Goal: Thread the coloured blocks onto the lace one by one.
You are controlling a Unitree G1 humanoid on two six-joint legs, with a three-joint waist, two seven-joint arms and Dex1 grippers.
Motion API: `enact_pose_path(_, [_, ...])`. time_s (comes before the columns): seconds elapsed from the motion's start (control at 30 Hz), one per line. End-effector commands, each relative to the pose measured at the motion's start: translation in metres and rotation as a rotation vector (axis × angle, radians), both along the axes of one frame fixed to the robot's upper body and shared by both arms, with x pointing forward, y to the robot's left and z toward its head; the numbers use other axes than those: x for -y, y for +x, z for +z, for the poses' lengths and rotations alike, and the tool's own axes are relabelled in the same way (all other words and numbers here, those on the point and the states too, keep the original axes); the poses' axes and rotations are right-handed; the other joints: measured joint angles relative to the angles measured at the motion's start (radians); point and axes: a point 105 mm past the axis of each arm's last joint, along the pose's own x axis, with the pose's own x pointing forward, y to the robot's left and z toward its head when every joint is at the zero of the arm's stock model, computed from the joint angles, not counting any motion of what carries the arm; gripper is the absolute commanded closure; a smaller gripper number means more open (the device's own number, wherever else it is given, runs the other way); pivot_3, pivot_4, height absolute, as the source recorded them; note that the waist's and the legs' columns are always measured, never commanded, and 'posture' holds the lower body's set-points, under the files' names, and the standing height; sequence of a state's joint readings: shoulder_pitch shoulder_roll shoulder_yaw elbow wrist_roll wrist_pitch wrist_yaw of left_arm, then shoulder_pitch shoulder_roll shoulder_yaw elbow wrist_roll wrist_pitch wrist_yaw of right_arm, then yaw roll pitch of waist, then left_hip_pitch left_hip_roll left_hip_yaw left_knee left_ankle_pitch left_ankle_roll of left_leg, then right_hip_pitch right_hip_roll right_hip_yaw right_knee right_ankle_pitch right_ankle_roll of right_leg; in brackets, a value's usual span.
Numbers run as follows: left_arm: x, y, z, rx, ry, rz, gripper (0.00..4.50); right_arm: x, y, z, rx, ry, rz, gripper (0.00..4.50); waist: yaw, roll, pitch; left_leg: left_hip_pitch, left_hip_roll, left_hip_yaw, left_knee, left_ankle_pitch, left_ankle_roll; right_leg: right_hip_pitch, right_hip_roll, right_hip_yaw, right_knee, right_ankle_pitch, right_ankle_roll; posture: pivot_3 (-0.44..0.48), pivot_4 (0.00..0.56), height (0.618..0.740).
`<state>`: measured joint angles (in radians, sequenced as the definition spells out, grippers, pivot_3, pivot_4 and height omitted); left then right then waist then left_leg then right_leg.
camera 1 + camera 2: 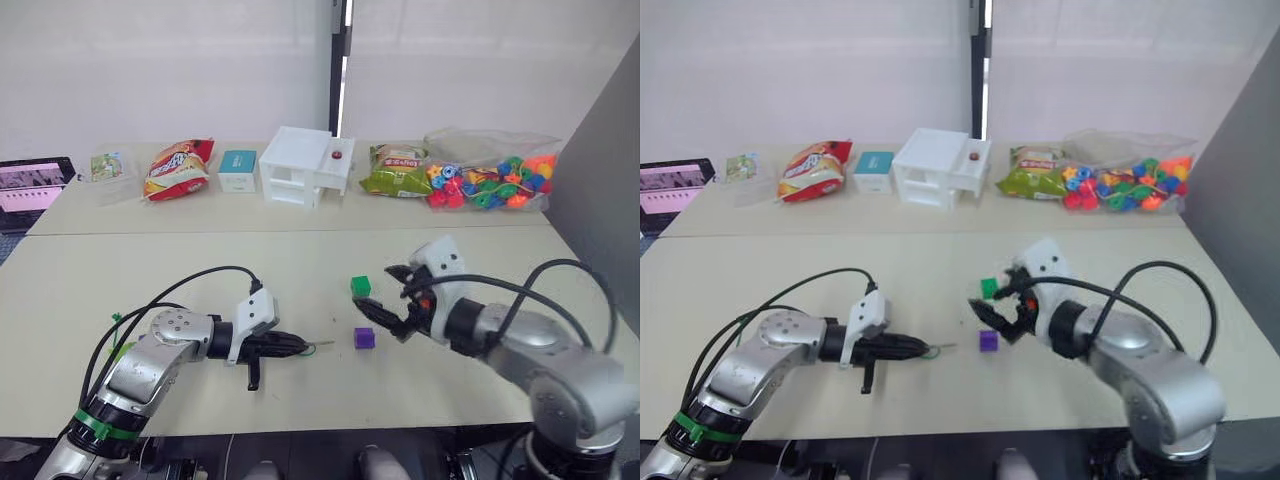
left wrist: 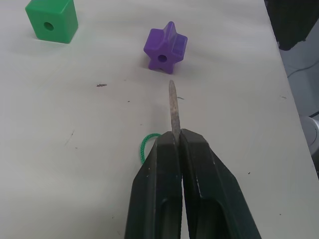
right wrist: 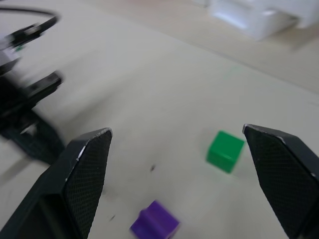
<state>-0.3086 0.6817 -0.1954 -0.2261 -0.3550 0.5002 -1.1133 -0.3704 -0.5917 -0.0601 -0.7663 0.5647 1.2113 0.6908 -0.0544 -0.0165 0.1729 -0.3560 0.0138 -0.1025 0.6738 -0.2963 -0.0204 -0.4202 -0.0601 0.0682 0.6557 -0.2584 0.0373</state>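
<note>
My left gripper (image 1: 306, 347) lies low over the table, shut on the lace's stiff grey tip (image 2: 173, 107). The tip sticks out past the fingers and points at a purple block (image 2: 165, 47) just ahead. A small loop of the green lace (image 2: 144, 147) shows beside the fingers. A green block (image 1: 361, 287) with a hole through it sits a little farther back on the table. My right gripper (image 1: 384, 293) hovers open just right of both blocks, nothing between its fingers. From its wrist I see the green block (image 3: 225, 150) and the purple block (image 3: 154, 221) below the wide-open fingers.
Along the far table stand a clear bag of bright mixed beads (image 1: 490, 175), a green snack bag (image 1: 395, 170), a white box (image 1: 305, 165), a small teal box (image 1: 238, 170), and a red chip bag (image 1: 178, 168), with a laptop beside the table at the far left. Black cables loop off both arms.
</note>
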Motion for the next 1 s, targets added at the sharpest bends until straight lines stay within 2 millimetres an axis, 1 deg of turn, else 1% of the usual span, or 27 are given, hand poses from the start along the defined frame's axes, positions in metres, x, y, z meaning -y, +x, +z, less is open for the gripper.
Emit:
enact_pose_path(0.03, [0.006,-0.003,0.011,0.047,-0.014,-0.026,4.5,0.0,-0.005,-0.011,-0.021,-0.081,0.248,0.04,0.002,0.0,0.0,0.0,0.0,0.001,0.0,0.0,0.0,0.0,0.0,0.0,-0.001,0.0,0.0,0.0,0.15,0.74])
enact_pose_path(0.1, [0.008,-0.003,0.012,0.049,-0.016,-0.028,4.5,0.004,0.002,-0.022,-0.007,-0.15,0.316,0.04,0.0,0.0,0.0,0.0,0.001,0.002,0.001,0.0,0.0,0.001,0.0,0.0,-0.003,0.0,0.0,0.0,0.15,0.74])
enact_pose_path(0.2, [0.01,-0.004,0.016,0.058,-0.016,-0.033,4.5,0.006,0.027,-0.042,0.085,-0.325,0.428,0.04,-0.006,-0.001,0.0,0.0,0.001,0.003,0.002,0.0,0.0,0.001,0.0,0.001,-0.003,0.0,0.0,0.0,0.15,0.74])
enact_pose_path(0.27, [0.011,-0.005,0.016,0.06,-0.017,-0.033,4.5,0.005,0.036,-0.046,0.108,-0.346,0.465,0.04,-0.005,-0.001,0.0,0.0,0.001,0.003,0.002,0.0,0.0,0.0,0.0,0.001,-0.003,0.0,0.0,0.0,0.15,0.74])
enact_pose_path(0.4, [0.011,-0.006,0.017,0.059,-0.013,-0.032,4.5,0.007,0.044,-0.057,0.128,-0.392,0.524,0.04,0.002,-0.001,0.0,-0.001,0.001,0.002,0.003,0.0,0.0,-0.001,0.0,0.001,0.001,0.0,0.0,0.0,0.15,0.74])
enact_pose_path(0.5, [0.011,-0.006,0.017,0.058,-0.01,-0.03,4.5,0.006,0.043,-0.063,0.113,-0.382,0.558,0.04,0.011,-0.001,0.0,-0.001,0.0,0.002,0.003,0.0,0.0,-0.002,-0.001,0.001,0.001,0.0,0.0,0.0,0.15,0.74])
enact_pose_path(0.6, [0.012,-0.006,0.016,0.061,0.014,-0.026,4.5,0.003,0.044,-0.065,0.114,-0.363,0.562,0.86,0.012,-0.001,0.0,-0.002,0.0,0.002,0.003,0.0,0.0,-0.002,-0.001,0.001,0.001,0.0,0.0,0.0,0.15,0.74])
enact_pose_path(0.73, [0.019,-0.006,0.016,0.056,0.036,-0.037,4.5,0.001,0.049,-0.066,0.116,-0.343,0.53,2.26,0.012,-0.001,0.0,-0.002,0.0,0.002,0.003,0.0,0.0,-0.002,-0.001,0.001,0.001,0.0,0.0,0.0,0.15,0.74])
enact_pose_path(0.77, [0.02,-0.006,0.016,0.057,0.052,-0.041,4.5,0.001,0.05,-0.065,0.118,-0.343,0.525,2.72,0.012,-0.001,0.0,-0.002,0.0,0.002,0.003,0.0,0.0,-0.002,-0.001,0.001,0.001,0.0,0.0,0.0,0.15,0.74])
enact_pose_path(0.8, [0.023,-0.006,0.016,0.056,0.063,-0.049,4.5,0.001,0.05,-0.065,0.118,-0.344,0.523,3.03,0.012,-0.001,0.0,-0.002,0.0,0.002,0.003,0.0,0.0,-0.002,-0.001,0.001,0.001,0.0,0.0,0.0,0.15,0.74])
enact_pose_path(0.83, [0.026,-0.007,0.016,0.055,0.068,-0.055,4.5,0.0,0.049,-0.065,0.119,-0.344,0.523,3.1,0.012,-0.001,0.0,-0.002,0.0,0.002,0.003,0.0,0.0,-0.002,-0.001,0.001,0.001,0.0,0.0,0.0,0.15,0.74])
enact_pose_path(1.0, [0.033,-0.002,0.019,0.065,0.081,-0.051,4.5,-0.002,0.045,-0.062,0.118,-0.338,0.53,3.1,0.011,-0.001,0.0,-0.002,0.0,0.002,0.004,0.0,0.0,-0.002,0.0,0.001,0.002,0.0,0.0,0.0,0.15,0.74])
